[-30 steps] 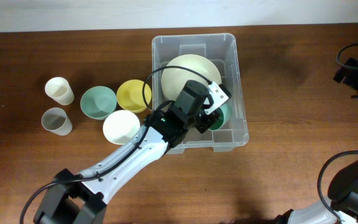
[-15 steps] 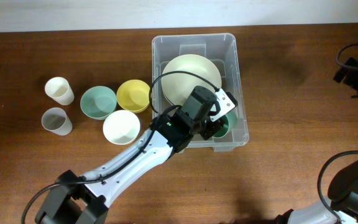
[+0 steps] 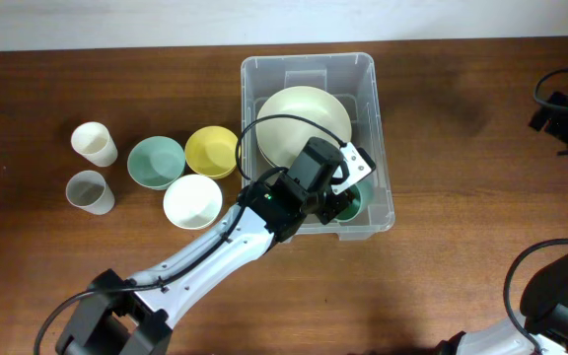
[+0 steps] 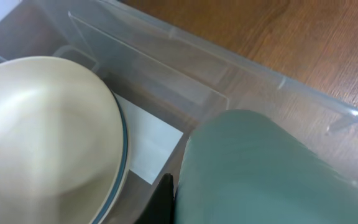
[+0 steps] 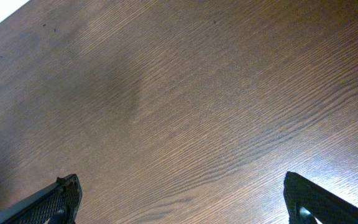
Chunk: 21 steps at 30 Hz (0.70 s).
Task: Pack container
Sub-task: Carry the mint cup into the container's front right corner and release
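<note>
The clear container (image 3: 309, 62) stands at the table's middle back. A large cream bowl (image 3: 299, 118) lies inside it, also in the left wrist view (image 4: 42, 137), next to the white label (image 4: 148, 146) on the base. My left gripper (image 3: 338, 194) is inside the container's front right corner, shut on a green cup (image 3: 351, 204). The cup fills the lower right of the left wrist view (image 4: 260, 174), with one black finger (image 4: 165, 202) against its side. My right gripper (image 5: 185, 205) is open and empty over bare wood at the far right (image 3: 565, 113).
Left of the container stand a yellow bowl (image 3: 212, 151), a green bowl (image 3: 156, 161), a white bowl (image 3: 192, 201), a cream cup (image 3: 94, 143) and a grey cup (image 3: 90, 190). The container's clear wall (image 4: 185, 62) is close behind the held cup.
My left gripper has moved slightly right and toward the container's front right corner with the green cup. The right arm has not moved.
</note>
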Each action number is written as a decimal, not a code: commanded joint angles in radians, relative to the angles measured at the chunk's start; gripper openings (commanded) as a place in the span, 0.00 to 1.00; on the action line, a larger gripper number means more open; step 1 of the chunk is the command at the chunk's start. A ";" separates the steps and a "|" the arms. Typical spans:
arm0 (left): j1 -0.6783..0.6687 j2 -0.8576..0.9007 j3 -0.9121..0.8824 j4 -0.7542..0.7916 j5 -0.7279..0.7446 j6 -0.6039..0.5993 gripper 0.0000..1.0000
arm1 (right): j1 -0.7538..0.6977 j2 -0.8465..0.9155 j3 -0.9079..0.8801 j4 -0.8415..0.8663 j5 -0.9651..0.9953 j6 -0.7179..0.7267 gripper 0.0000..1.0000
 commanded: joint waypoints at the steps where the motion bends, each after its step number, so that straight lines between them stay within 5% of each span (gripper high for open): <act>1: -0.001 0.060 0.016 0.025 -0.040 0.016 0.01 | -0.002 -0.024 0.015 0.001 0.009 0.004 0.99; 12: -0.002 0.143 0.016 0.049 -0.089 0.016 0.01 | -0.002 -0.024 0.015 0.001 0.009 0.004 0.99; 16: -0.001 0.143 0.016 0.061 -0.088 0.016 0.19 | -0.002 -0.024 0.015 0.001 0.009 0.004 0.99; 21: -0.002 0.143 0.016 0.072 -0.087 0.016 0.29 | -0.002 -0.024 0.015 0.002 0.009 0.004 0.99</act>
